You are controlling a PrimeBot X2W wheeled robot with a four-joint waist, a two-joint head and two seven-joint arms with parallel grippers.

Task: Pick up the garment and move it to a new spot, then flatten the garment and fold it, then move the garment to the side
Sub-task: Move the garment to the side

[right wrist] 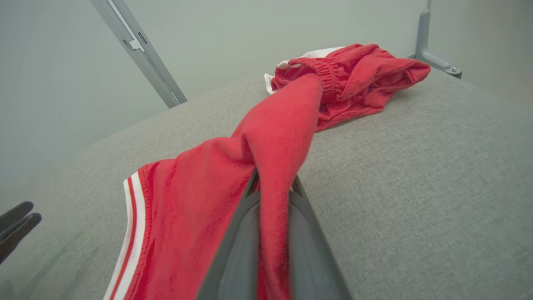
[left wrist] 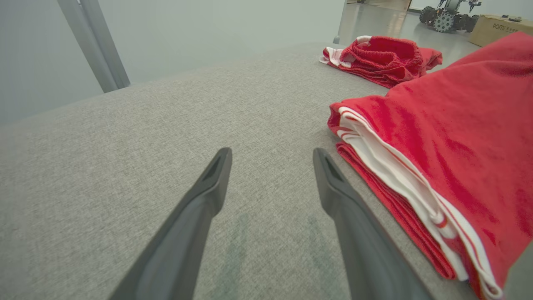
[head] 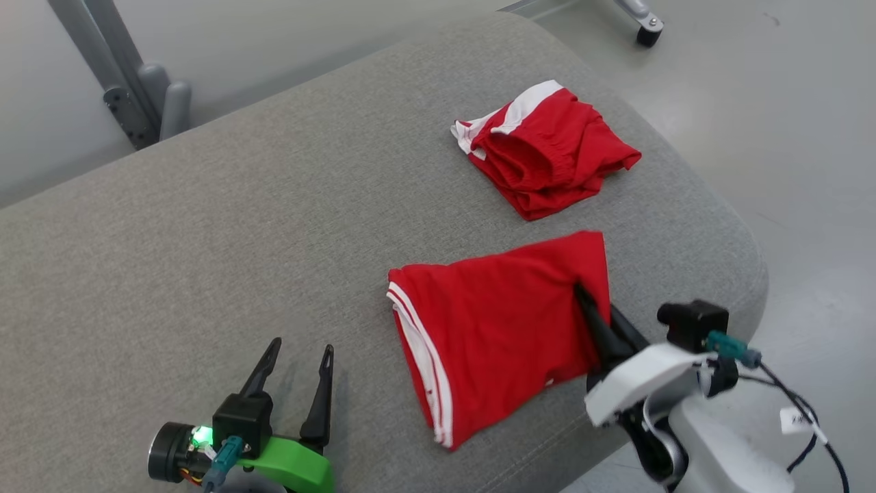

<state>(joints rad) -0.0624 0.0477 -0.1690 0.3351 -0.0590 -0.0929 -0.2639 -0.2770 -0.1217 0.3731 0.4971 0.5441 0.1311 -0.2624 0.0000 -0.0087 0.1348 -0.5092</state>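
Observation:
The garment [head: 493,322] is a red pair of shorts with white side stripes, folded over on the grey cushion [head: 205,260] near its front right edge. My right gripper [head: 588,301] is shut on the garment's right edge, lifting a ridge of red cloth; in the right wrist view the fabric [right wrist: 275,166] is pinched between the two fingers. My left gripper [head: 301,352] stands open over bare cushion, left of the garment's striped hem [left wrist: 395,175], touching nothing. The left gripper [left wrist: 270,158] has a wide gap between its fingers.
A second red and white garment [head: 547,150] lies bunched at the cushion's far right. Grey metal frame legs [head: 130,82] stand behind the cushion on the left. The cushion's rounded right edge [head: 746,253] drops to the pale floor. A caster [head: 647,31] sits beyond.

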